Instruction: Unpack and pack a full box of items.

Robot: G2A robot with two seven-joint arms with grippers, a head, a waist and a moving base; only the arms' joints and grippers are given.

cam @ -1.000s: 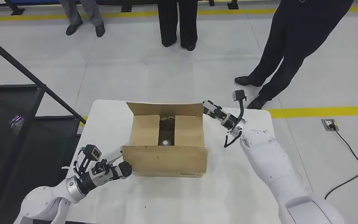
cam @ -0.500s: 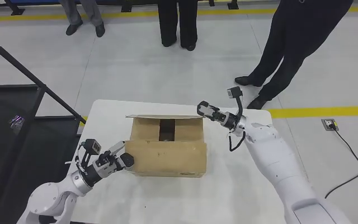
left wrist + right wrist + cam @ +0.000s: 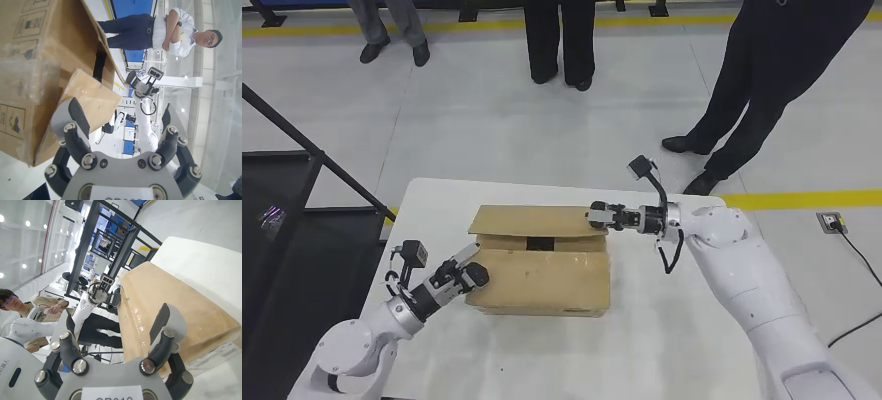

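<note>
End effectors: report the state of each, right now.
Left end effector: open, holding nothing, at the box.
Right end effector: open, holding nothing, at the box.

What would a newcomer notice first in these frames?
The cardboard box in the middle of the white table, its top flaps nearly shut with a small dark gap between them. The open left gripper sits at its near left corner and the open right gripper at the far flap's right end.
</note>
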